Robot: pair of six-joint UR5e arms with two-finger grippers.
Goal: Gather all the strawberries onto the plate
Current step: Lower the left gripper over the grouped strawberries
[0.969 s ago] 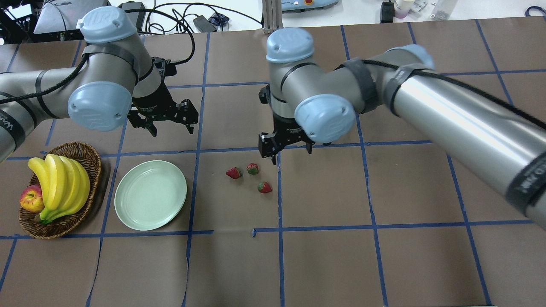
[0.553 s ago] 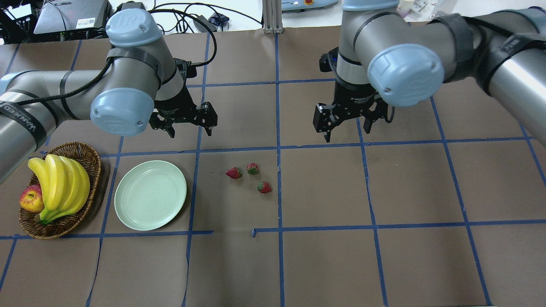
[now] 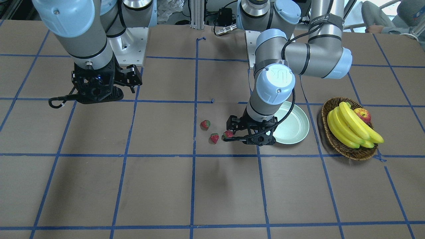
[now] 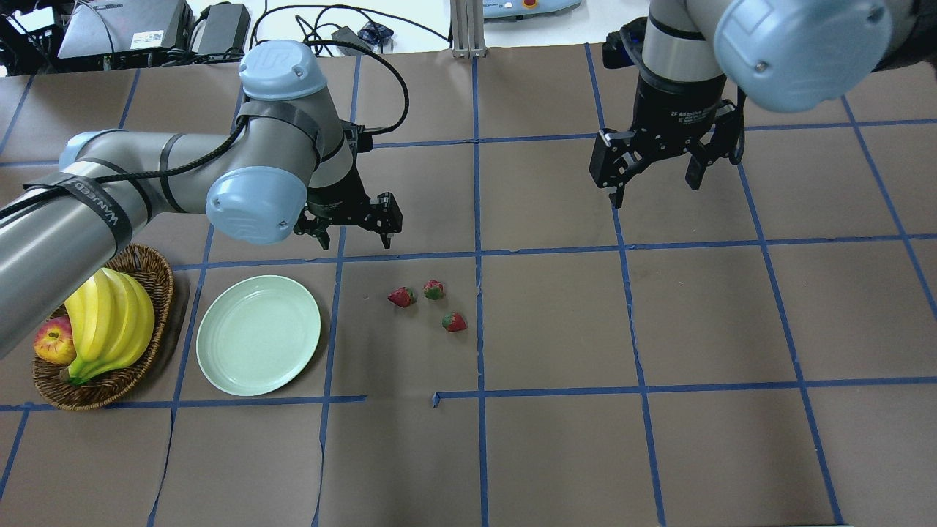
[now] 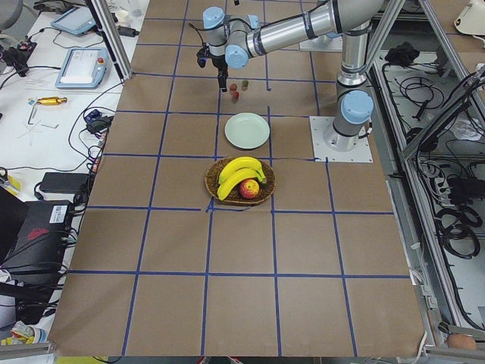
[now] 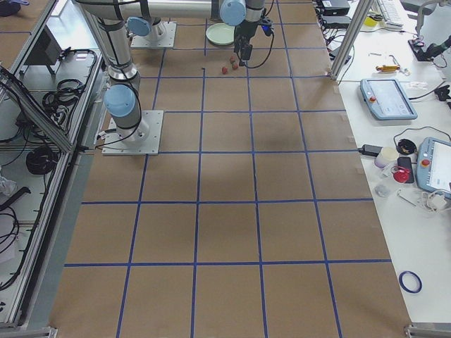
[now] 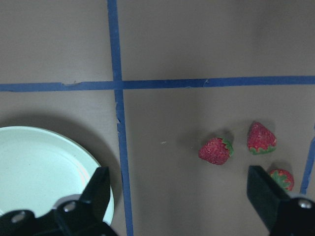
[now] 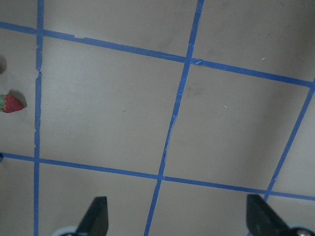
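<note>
Brown taped tabletop (image 4: 556, 454), three small red green-topped strawberries (image 4: 433, 290); left claw (image 4: 354, 238) and right claw (image 4: 654, 187) wide.

left gripper (image 4: 353, 238) has slid closer to the strawberries (image 4: 402, 296), right gripper (image 4: 654, 187) backed off, away from them

— What do the arms look like?
— Silver-grey tubes. The left arm (image 4: 146, 176) and right arm (image 4: 681, 44) have pale blue round joint caps (image 4: 282, 69), one embossed with a UR logo.
— Any wiring?
— A black cable (image 4: 198, 157) runs along the left arm under a black strap (image 4: 110, 212) lettered in white. The left pincer (image 4: 353, 238) and right pincer (image 4: 654, 189) are black, the right's body printed in white.
</note>
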